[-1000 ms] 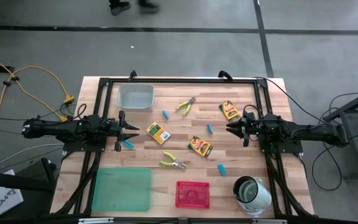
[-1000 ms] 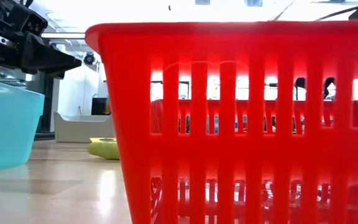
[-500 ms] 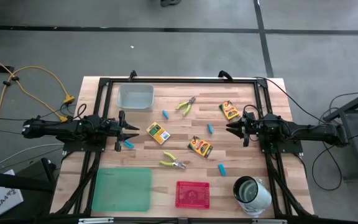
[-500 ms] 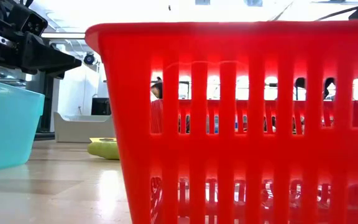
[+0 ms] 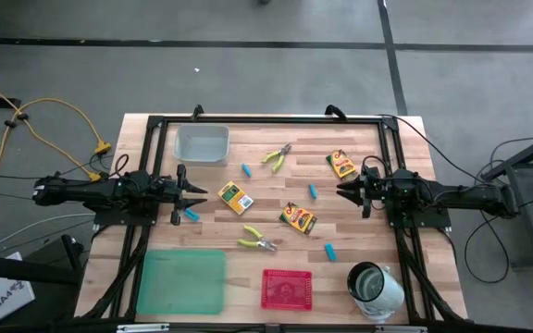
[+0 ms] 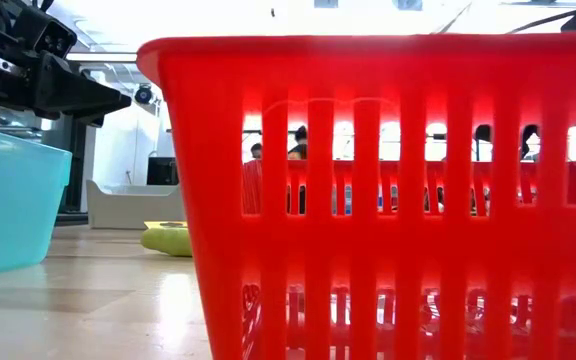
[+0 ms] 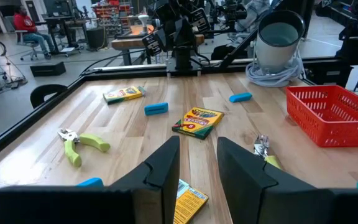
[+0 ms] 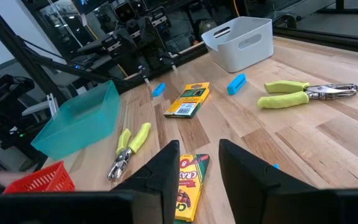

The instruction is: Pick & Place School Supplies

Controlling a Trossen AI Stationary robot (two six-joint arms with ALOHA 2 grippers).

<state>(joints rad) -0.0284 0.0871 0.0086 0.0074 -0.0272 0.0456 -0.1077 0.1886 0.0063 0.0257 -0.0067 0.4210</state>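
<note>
Left gripper [image 5: 192, 194] empty, fingers parted, poised at table's left edge beside one crayon box [image 5: 235, 198]. Right gripper [image 5: 350, 191] likewise empty and parted, at right edge.

Sorting appears unstarted: three crayon boxes, two yellow-green pliers [image 5: 258, 242], four visible blue pieces [image 5: 313, 191] all loose on wooden table [image 5: 405, 139]; clear tray [image 5: 202, 143], green tray [image 5: 181, 281], red basket [image 5: 286, 289] look empty.

Low view mostly blocked by red basket; supplies hidden there.
</note>
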